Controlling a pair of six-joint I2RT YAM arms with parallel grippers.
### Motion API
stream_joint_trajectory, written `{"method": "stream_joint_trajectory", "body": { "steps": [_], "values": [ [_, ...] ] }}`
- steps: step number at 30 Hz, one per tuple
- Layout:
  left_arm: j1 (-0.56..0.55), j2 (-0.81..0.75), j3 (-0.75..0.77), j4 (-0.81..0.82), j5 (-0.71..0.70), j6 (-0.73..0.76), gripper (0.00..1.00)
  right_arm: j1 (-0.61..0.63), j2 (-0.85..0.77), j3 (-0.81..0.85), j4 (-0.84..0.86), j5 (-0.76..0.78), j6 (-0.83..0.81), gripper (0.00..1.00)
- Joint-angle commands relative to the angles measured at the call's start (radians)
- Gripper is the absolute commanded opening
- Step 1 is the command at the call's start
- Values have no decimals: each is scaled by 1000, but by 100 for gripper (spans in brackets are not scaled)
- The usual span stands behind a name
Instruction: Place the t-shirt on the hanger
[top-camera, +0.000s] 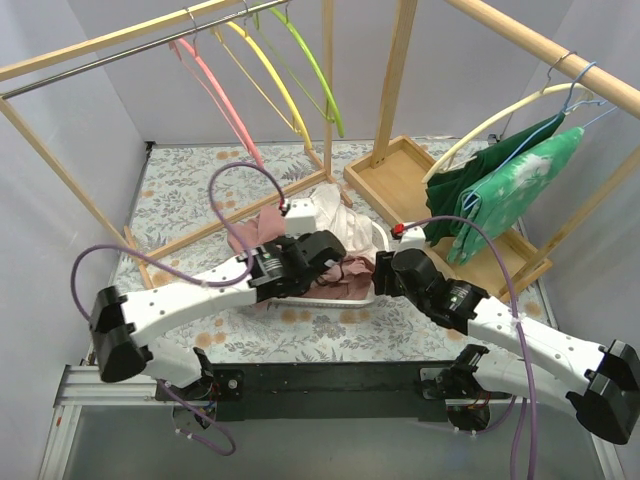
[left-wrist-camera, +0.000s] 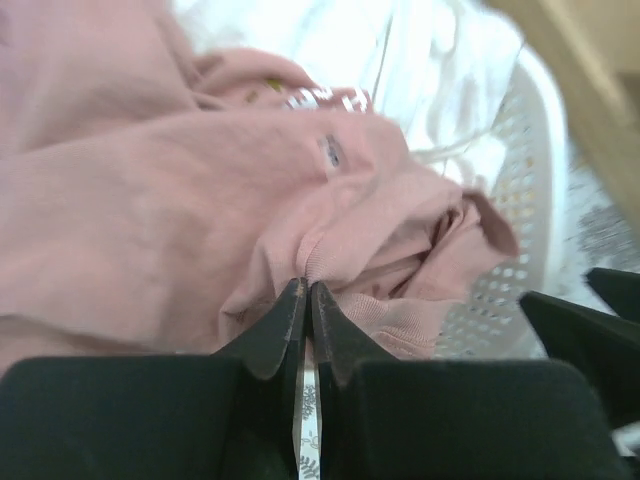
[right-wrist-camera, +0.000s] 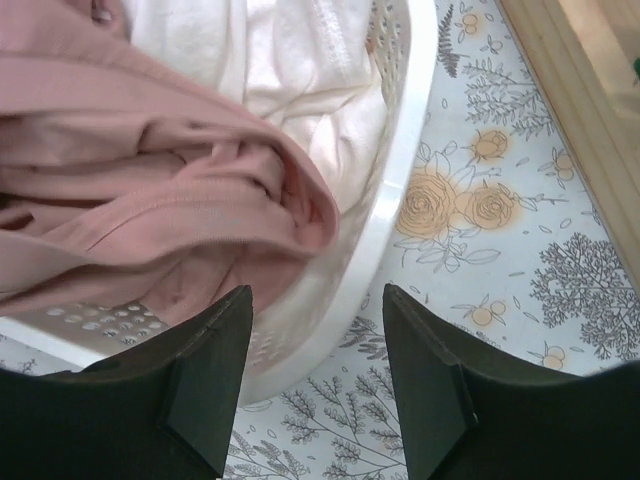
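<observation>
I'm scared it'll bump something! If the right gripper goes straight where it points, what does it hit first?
Probably the rim of the white basket, just beside the pink t-shirt, though depth is unclear.

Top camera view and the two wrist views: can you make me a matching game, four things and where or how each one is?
1 pink hanger
2 green garments
3 pink t-shirt
4 right gripper

A in the white basket
B open, over the basket's rim
C hanging bare, upper left
D hanging at the right

Pairs: 1-C, 2-D, 3-A, 4-B
</observation>
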Motion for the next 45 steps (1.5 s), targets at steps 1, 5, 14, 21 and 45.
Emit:
{"method": "stream_joint_trajectory", "body": {
  "steps": [1, 5, 14, 21, 45],
  "values": [
    [7, -175, -21, -133, -102, -75, 0, -8, 49, 93, 82, -43, -39, 63],
    [19, -276, -45, -215, -135, -133, 0, -17, 85, 118, 113, -92, -42, 63],
    [37, -387, -114, -239, -125, -172, 0, -20, 131, 126, 159, -292, -19, 61],
    [46, -365, -102, -231, -129, -155, 0, 16, -33, 58, 122, -267, -17, 67],
    [57, -332, -39, -197, -131, -94, 0, 174, 177, 113, 116, -17, -4, 43]
  ]
}}
